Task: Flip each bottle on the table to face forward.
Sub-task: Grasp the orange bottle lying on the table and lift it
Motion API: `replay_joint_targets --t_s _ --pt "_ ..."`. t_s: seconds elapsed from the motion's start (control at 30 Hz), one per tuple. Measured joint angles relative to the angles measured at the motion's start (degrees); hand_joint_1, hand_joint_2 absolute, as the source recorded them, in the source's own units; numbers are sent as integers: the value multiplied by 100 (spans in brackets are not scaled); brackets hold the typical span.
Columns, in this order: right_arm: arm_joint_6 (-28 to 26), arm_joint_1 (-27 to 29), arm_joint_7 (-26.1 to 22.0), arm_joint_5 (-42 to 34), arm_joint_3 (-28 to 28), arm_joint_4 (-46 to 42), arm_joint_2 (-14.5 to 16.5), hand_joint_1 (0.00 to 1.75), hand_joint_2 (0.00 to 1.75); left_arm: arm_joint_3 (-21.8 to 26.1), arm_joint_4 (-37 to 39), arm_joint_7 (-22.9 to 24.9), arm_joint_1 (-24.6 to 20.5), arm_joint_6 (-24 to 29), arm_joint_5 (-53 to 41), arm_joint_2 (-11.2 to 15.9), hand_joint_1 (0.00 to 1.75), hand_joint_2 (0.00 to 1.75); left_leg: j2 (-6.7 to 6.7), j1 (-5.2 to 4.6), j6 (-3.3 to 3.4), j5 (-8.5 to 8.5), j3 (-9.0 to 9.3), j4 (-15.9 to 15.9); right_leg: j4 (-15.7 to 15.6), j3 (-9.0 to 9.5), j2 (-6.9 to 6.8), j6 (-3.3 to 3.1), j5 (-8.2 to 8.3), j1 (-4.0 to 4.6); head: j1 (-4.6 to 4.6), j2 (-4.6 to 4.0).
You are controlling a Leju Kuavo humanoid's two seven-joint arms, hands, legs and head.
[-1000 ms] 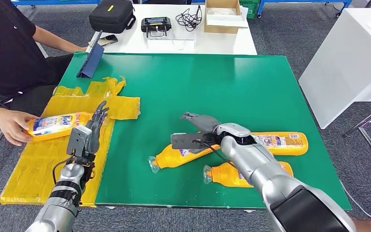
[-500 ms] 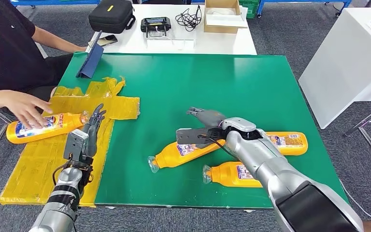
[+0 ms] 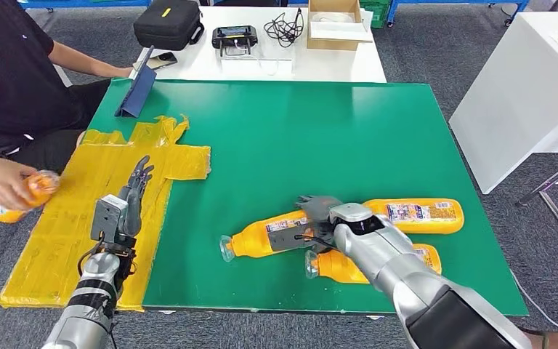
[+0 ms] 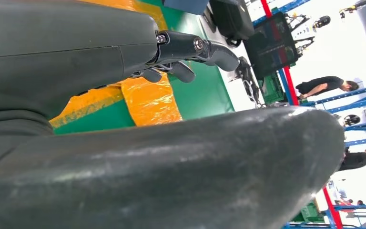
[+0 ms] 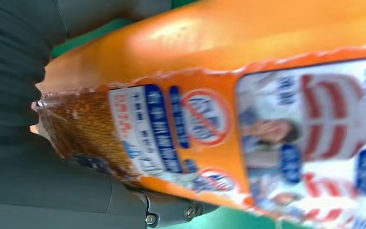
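Glossy orange plastic bottles point(image 3: 414, 214) with paper-like labels; matt green table point(image 3: 320, 131); crinkled shiny yellow sheet point(image 3: 65, 225); silver metal arm point(image 3: 399, 269).

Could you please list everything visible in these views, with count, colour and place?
Orange bottles: three lying on the green table, near the robot's right.
Orange bottle in person's hand: one, off the table's left edge.
Yellow sheet: one, crumpled, left side of the table.
Blue folder: one, far left corner.
White table: one, behind, holding a black case, a controller, cables, a cardboard box.
Person: one, seated at the left.
Left hand: open, above the yellow sheet.
Right hand: on the nearest-left bottle.
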Motion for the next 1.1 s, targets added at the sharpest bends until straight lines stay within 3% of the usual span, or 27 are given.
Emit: replay_joint_targets --t_s 0.27,0.3,0.4,0.43,0.57,0.73,0.9,1.1 --pt "19 27 206 80 238 161 187 0 175 4 134 14 -203 -10 2 -28 0 0 2 -1 0 0 34 -1 -1 32 1 0 0 1 1 0" --pt "24 27 218 80 249 170 194 18 175 4 148 14 -209 -9 2 -29 0 0 2 -1 0 0 37 -1 -1 35 1 0 0 1 1 0" --pt "37 43 368 116 272 203 221 149 175 1 189 14 -247 -9 -5 -38 0 0 3 -2 0 -1 48 -1 -3 44 1 0 0 1 0 0" --pt "19 60 471 127 277 217 231 175 175 -6 206 14 -271 -9 -10 -46 0 0 3 -2 -1 -1 52 -1 -3 48 1 0 0 1 1 0" --pt "-405 171 791 -58 209 269 248 175 175 -62 285 12 -395 -10 -31 -79 0 0 7 -2 -2 -4 74 -2 -5 68 5 0 0 2 1 0" --pt "-1371 314 606 -554 -253 292 162 175 175 -81 313 43 -438 -47 170 -97 0 0 12 -3 -1 -2 80 -2 -6 73 11 -15 10 1 1 0" --pt "-2367 466 -196 -1259 -1126 280 30 175 175 -72 120 182 -358 -225 501 -114 0 0 8 -2 -1 3 70 -1 -5 69 7 -18 14 -1 1 0" --pt "-2818 633 -1617 -2264 -2440 -11 -130 175 175 -75 -231 252 -187 -407 747 -215 0 0 5 -1 -1 6 31 1 0 33 7 -17 15 -3 -1 0"
